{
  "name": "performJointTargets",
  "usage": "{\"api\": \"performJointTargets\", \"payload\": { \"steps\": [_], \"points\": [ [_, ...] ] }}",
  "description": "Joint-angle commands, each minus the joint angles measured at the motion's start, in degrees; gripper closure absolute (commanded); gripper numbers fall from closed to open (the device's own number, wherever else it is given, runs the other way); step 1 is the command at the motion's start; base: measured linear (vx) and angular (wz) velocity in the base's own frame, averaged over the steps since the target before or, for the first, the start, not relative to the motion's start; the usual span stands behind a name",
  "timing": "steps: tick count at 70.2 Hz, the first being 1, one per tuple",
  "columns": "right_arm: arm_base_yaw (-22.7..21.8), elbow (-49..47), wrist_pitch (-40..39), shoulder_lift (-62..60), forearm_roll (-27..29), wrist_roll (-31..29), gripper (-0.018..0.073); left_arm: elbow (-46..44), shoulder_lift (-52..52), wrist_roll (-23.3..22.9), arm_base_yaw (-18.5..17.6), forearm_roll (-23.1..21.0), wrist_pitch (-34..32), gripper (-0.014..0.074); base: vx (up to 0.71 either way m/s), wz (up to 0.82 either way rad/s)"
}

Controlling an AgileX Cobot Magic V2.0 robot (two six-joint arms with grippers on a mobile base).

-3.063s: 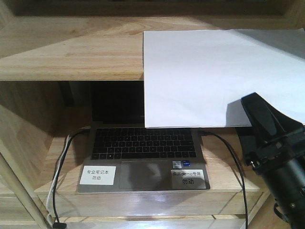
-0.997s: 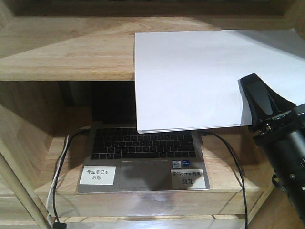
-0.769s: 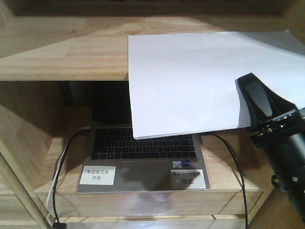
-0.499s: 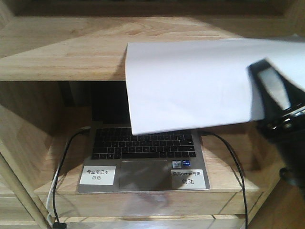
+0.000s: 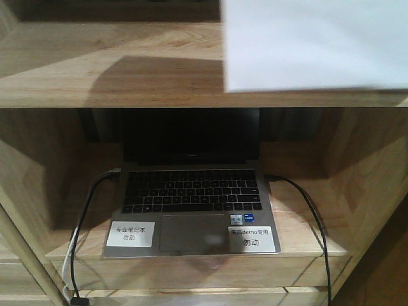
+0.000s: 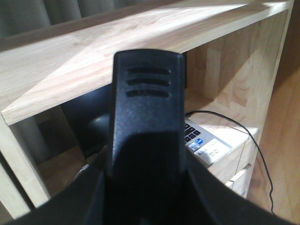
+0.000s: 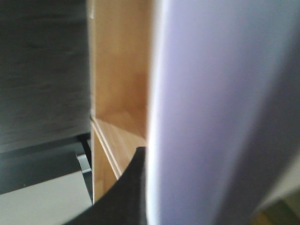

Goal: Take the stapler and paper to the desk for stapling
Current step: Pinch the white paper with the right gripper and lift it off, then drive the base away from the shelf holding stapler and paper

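Gripping the paper (image 7: 211,103) with my right pincer (image 7: 143,183), I get from the right wrist view only one dark finger (image 7: 119,201) lying flat along the sheet's edge, with white filling the frame beside the shelf unit (image 7: 117,84). Only the front view shows where the sheet hangs: high at the right, in front of the top shelf, above the open laptop (image 5: 191,197) with its white labels (image 5: 131,233) and cables (image 5: 312,217) on the lower shelf. My left pincer (image 6: 145,93) fills its own wrist view with one black finger, and it is closed
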Motion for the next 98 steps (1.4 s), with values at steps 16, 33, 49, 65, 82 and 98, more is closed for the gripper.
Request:
{"api": "performJointTargets", "payload": {
  "steps": [16, 33, 49, 65, 82, 98],
  "points": [
    [-0.29, -1.91, 2.68, -7.3, -1.43, -4.25, 0.0566, -1.33, 0.61, -0.15, -0.17, -0.47, -6.74, 0.0603, 0.0, 0.0],
    [-0.29, 0.96, 6.87, -13.69, -2.64, -4.19, 0.0566, -1.33, 0.61, -0.15, -0.17, -0.47, -6.74, 0.0603, 0.0, 0.0],
    [-0.29, 4.9, 6.93, -17.54, -0.38, -4.16, 0.0566, -1.33, 0.61, -0.15, -0.17, -0.47, -6.74, 0.0603, 0.0, 0.0],
    [-0.29, 4.9, 6.73, -17.72, 0.49, -4.16, 0.0566, -1.33, 0.61, -0.15, -0.17, -0.47, -6.74, 0.0603, 0.0, 0.0],
    [-0.29, 4.9, 6.73, -17.72, 0.49, -4.16, 0.0566, -1.33, 0.61, -0.15, -0.17, -0.47, -6.74, 0.0603, 0.0, 0.0],
    [-0.29, 4.9, 6.67, -17.72, 0.24, -4.16, 0.0566, -1.33, 0.61, -0.15, -0.17, -0.47, -6.74, 0.0603, 0.0, 0.0]
  ]
}}
